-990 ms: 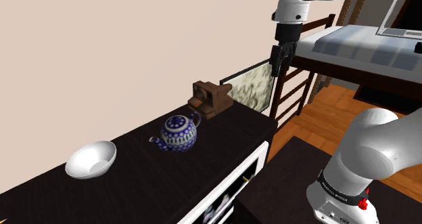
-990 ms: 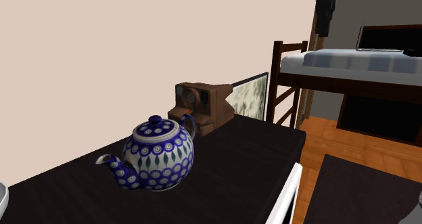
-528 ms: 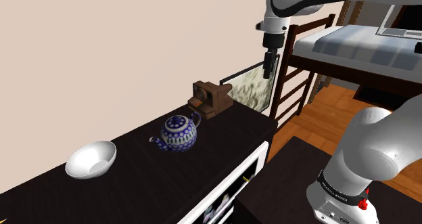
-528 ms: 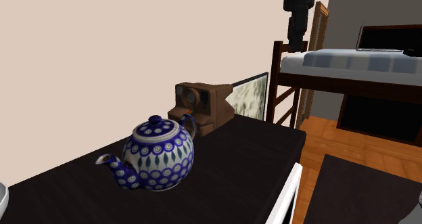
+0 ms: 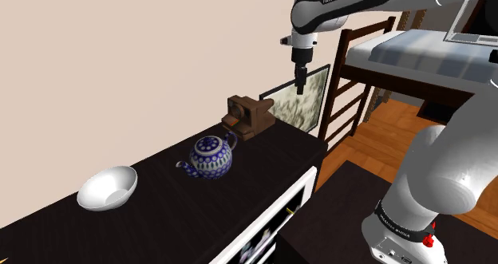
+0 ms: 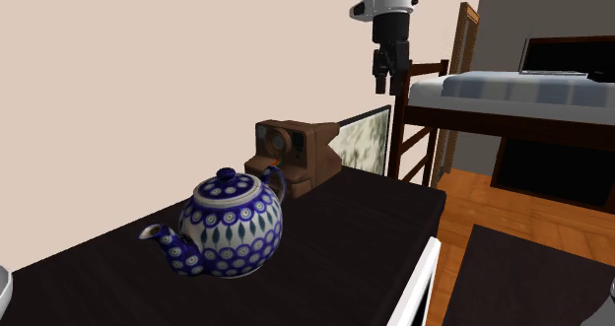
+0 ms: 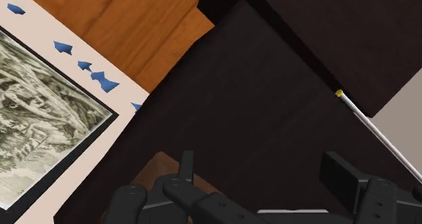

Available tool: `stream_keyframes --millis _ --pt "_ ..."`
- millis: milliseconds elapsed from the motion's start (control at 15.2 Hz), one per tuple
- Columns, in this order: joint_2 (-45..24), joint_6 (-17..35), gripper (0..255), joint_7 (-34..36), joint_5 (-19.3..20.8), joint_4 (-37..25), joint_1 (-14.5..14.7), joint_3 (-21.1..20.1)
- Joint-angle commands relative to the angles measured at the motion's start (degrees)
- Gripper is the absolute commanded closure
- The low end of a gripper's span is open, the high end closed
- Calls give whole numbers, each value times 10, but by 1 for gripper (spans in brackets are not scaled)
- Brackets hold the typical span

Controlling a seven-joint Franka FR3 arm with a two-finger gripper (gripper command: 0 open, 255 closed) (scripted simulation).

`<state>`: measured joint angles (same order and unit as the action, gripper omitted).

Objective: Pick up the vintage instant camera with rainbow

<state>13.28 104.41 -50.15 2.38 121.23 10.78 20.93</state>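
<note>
Since the earlier frames the arm has swung across the shoulder view toward its left, carrying the end effector [image 5: 300, 87] from over the bed [image 5: 435, 51] to a spot high above the framed picture [image 5: 302, 103]. In the wrist view its fingers [image 7: 186, 163] stand apart with nothing between them, so it is released. The brown instant camera [image 5: 249, 116] sits on the dark surface [image 5: 160, 214] against the wall, just beside the picture and near the blue-and-white teapot [image 5: 211, 155].

The risk, I judge, lies in the descent. A finger coming down on the picture's side could catch the frame and tip it. The camera's stepped, uneven body could also slip or twist if gripped off-centre.
</note>
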Motion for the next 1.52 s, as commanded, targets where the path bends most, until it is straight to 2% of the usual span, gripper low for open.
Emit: stream_keyframes --millis 0,264,594,1188,1254,1452 --pt "-48 21 0 -60 -14 -25 10 10" --pt "-140 42 0 -172 -49 -90 19 16" --pt "-245 52 0 -292 -88 -178 16 3" --pt "-264 104 0 -299 -98 -142 14 0" --pt "-265 104 255 -300 -98 -144 13 0" --pt "-265 103 255 -300 -98 -144 13 0"
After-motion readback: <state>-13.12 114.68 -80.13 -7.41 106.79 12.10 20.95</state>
